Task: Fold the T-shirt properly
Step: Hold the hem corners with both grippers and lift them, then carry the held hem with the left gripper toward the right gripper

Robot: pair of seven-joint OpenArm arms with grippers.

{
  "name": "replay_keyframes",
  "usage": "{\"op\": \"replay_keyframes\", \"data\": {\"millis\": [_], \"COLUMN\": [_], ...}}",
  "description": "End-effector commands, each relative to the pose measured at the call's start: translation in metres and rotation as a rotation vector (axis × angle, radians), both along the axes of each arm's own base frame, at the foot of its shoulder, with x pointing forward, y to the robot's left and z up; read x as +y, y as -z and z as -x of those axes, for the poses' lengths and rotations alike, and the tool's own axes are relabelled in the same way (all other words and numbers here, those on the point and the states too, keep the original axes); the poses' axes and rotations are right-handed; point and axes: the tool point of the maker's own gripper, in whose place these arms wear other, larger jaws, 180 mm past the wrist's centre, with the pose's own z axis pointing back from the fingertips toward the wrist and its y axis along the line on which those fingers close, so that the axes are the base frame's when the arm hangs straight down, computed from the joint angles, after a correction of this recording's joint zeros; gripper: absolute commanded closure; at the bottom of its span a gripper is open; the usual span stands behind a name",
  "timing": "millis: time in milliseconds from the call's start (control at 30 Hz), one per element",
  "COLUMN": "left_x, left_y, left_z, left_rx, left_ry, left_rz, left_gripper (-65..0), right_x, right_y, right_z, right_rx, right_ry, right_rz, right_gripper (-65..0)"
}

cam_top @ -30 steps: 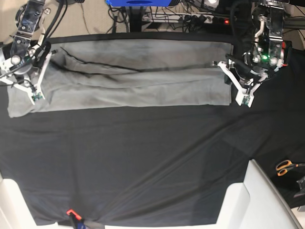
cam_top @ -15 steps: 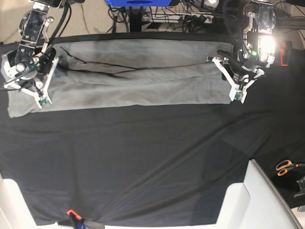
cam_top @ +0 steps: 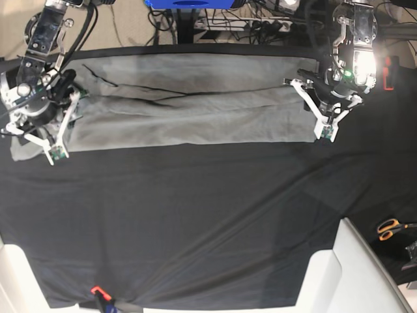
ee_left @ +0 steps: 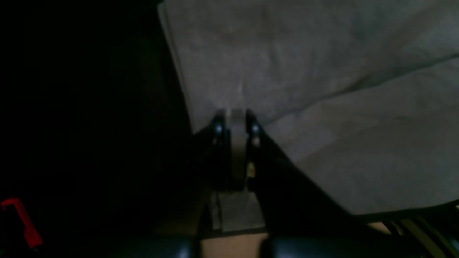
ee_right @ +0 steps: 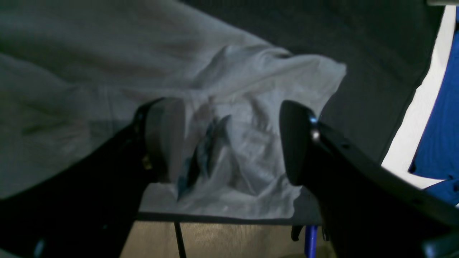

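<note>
The grey T-shirt [cam_top: 195, 111] lies folded into a long strip along the back of the black tablecloth [cam_top: 195, 215]. My right gripper [cam_top: 70, 94] is at the strip's left end. In the right wrist view it [ee_right: 233, 143] is open, and a crumpled corner of the T-shirt [ee_right: 251, 107] lies loose between its pads [ee_right: 165, 136]. My left gripper [cam_top: 310, 79] is at the strip's right end. In the left wrist view it [ee_left: 236, 125] is shut, with its tips at the edge of the T-shirt [ee_left: 322, 71]. Whether they pinch cloth is hidden.
Orange-handled scissors [cam_top: 391, 228] lie at the right edge. White blocks [cam_top: 355, 274] stand at the front corners, with a small red piece [cam_top: 98, 289] on the front edge. Behind the table are cables and a blue object [cam_top: 189, 3]. A red clip [ee_left: 21, 222] shows in the dark.
My right gripper has opened and let go of the shirt's left corner, and its arm drew toward the front. The left arm shifted a little at the shirt's right edge, then barely moved.
</note>
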Motion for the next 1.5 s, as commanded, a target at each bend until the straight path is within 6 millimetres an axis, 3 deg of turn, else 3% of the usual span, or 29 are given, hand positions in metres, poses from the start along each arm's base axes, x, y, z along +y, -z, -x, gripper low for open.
{"op": "replay_keyframes", "data": {"millis": [0, 33, 167, 267, 333, 467, 600, 733, 900, 1133, 1367, 1467], "left_x": [0.0, -0.001, -0.007, -0.014, -0.017, -0.021, 0.018, 0.047, 0.05, 0.058, 0.01, 0.002], "left_y": [-0.012, -0.016, -0.036, -0.054, -0.061, -0.069, -0.083, -0.088, -0.06, -0.01, 0.024, 0.032], "left_z": [-0.008, -0.01, -0.016, -0.024, -0.023, -0.019, -0.012, -0.005, 0.007, 0.028, 0.04, 0.043], "left_rx": [-0.043, -0.055, -0.115, -0.168, -0.185, -0.204, -0.25, -0.277, -0.217, -0.099, -0.044, -0.037], "left_ry": [0.012, 0.015, 0.034, 0.053, 0.064, 0.025, -0.153, -0.098, -0.053, -0.092, -0.028, -0.049], "left_rz": [-0.005, -0.005, -0.007, -0.004, -0.003, 0.089, 0.319, 0.369, 0.417, 0.472, 0.476, 0.509], "left_gripper": [0.0, -3.1, -38.8, -53.5, -57.6, -56.9, -56.8, -57.1, -57.1, -57.1, -57.1, -57.1], "right_x": [-0.001, -0.001, -0.001, -0.001, -0.001, -0.001, 0.0, 0.0, 0.012, 0.014, 0.014, 0.014], "right_y": [-0.01, -0.01, -0.01, -0.01, -0.009, -0.008, -0.002, 0.002, 0.002, 0.003, 0.003, 0.003], "right_z": [-0.008, -0.008, -0.008, -0.007, -0.006, -0.005, 0.005, 0.011, 0.012, 0.014, 0.014, 0.014], "right_rx": [-0.04, -0.04, -0.039, -0.038, -0.033, -0.029, -0.007, 0.007, -0.022, -0.022, -0.022, -0.022], "right_ry": [-0.001, -0.001, -0.002, -0.002, -0.001, -0.001, -0.003, -0.004, -0.008, -0.008, -0.008, -0.008], "right_rz": [0.006, 0.006, 0.005, 0.005, 0.006, 0.005, 0.004, -0.001, -0.085, -0.096, -0.096, -0.096], "right_gripper": [-40.1, -40.1, -40.2, -40.2, -40.2, -40.1, -39.9, -39.8, -39.8, -39.8, -39.8, -39.8]}}
